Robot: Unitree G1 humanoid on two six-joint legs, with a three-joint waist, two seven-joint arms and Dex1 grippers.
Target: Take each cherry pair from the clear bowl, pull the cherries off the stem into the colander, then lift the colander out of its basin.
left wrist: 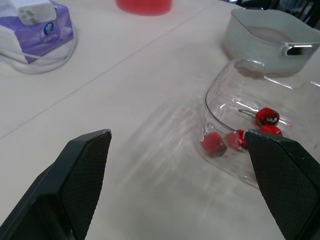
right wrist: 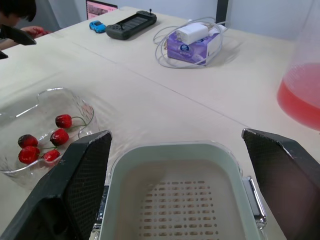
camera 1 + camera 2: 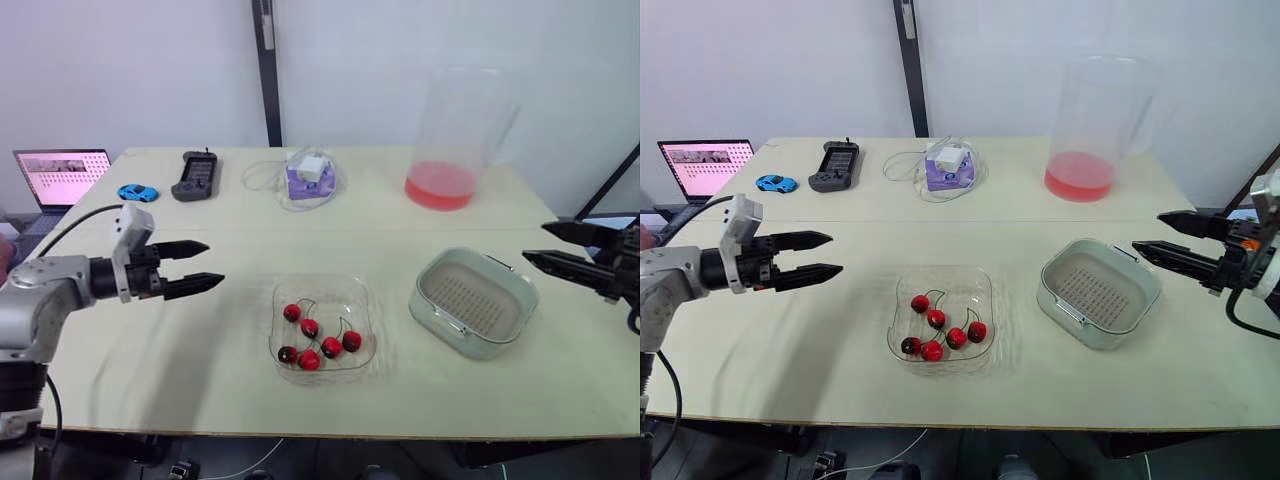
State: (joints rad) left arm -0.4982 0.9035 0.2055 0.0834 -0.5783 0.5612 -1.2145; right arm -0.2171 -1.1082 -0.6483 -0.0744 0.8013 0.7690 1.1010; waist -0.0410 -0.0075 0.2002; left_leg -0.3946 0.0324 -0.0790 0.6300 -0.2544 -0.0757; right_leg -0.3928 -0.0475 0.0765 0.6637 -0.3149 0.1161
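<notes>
Cherries (image 3: 310, 328) lie in the bowl (image 3: 322, 282), colander (image 3: 472, 299) to its right. Left gripper (image 3: 214, 263) and right gripper (image 3: 535, 243) flank the bowl, each spread apart.

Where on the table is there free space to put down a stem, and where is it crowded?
Bare table lies between the clear bowl and the left gripper, and in the middle band behind it. The far edge is crowded: handheld, tissue pack, pitcher.
</notes>
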